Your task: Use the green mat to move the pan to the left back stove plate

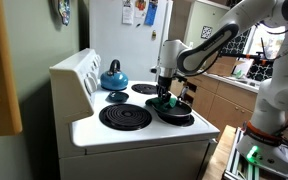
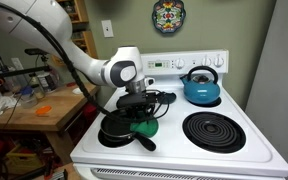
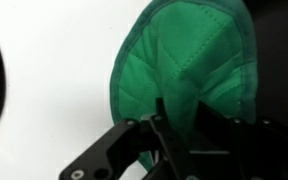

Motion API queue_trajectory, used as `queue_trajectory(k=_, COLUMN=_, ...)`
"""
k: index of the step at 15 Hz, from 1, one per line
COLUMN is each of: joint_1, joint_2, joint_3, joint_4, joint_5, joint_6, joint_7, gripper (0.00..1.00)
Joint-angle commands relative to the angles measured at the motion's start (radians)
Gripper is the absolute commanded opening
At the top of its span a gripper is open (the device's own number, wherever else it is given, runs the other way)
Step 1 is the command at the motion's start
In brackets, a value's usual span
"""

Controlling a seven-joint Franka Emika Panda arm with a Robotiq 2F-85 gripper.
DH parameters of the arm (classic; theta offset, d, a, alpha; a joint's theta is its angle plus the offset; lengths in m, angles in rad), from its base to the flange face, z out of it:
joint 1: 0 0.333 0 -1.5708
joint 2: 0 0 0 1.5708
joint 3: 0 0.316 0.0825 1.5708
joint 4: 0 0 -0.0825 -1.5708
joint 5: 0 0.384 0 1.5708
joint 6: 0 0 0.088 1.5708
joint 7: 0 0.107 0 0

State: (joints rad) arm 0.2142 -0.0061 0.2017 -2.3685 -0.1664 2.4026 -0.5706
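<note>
The green mat (image 3: 189, 60) is a quilted cloth draped over the black pan's rim. It creases where my gripper (image 3: 184, 140) is closing on it. In both exterior views my gripper (image 1: 164, 94) (image 2: 136, 108) points down, closing on the mat (image 1: 162, 101) (image 2: 145, 126) right beside the black pan (image 1: 177, 113) (image 2: 118, 129). The pan sits on a front stove plate, and its dark handle (image 2: 145, 141) sticks out toward the stove's front edge under the mat. The plate behind the pan (image 2: 156, 97) (image 1: 147, 89) is partly hidden by my arm.
A blue kettle (image 1: 114, 75) (image 2: 201, 87) stands on a back plate. A bare coil plate (image 1: 125, 117) (image 2: 216, 131) lies in front of it. The control panel (image 2: 184, 65) rises at the back. A cluttered wooden counter (image 2: 34, 105) adjoins the stove.
</note>
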Motion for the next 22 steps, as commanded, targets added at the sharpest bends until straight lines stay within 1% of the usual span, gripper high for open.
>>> queue_trajectory(k=1, joint_1=-0.005, joint_2=0.008, joint_3=-0.002, joint_4=-0.012, joint_5=0.03, joint_6=0.018, joint_7=-0.039, gripper=0.05)
queue_trajectory(k=2, joint_1=-0.005, joint_2=0.006, joint_3=-0.002, joint_4=-0.013, joint_5=0.041, joint_6=0.018, joint_7=-0.045, gripper=0.06)
queue_trajectory(k=4, joint_1=-0.008, joint_2=0.007, joint_3=-0.004, joint_4=-0.012, joint_5=0.07, joint_6=0.017, joint_7=-0.064, gripper=0.0)
queue_trajectory(k=7, joint_1=-0.014, joint_2=0.02, joint_3=-0.005, joint_4=-0.003, joint_5=0.155, joint_6=0.013, joint_7=-0.065, gripper=0.0)
queue_trajectory(k=12, joint_1=-0.028, joint_2=0.025, joint_3=-0.011, joint_4=0.011, joint_5=0.225, joint_6=-0.012, joint_7=-0.051, gripper=0.0)
queue_trajectory(k=18, joint_1=-0.044, joint_2=0.026, joint_3=-0.017, joint_4=0.041, joint_5=0.401, joint_6=-0.055, joint_7=-0.047, gripper=0.0)
queue_trajectory(k=20, joint_1=-0.046, joint_2=0.029, joint_3=-0.018, joint_4=0.058, joint_5=0.424, joint_6=-0.084, joint_7=-0.02, gripper=0.0)
queue_trajectory(k=22, joint_1=-0.05, joint_2=0.035, joint_3=-0.022, joint_4=0.085, joint_5=0.409, joint_6=-0.138, joint_7=0.036, gripper=0.0)
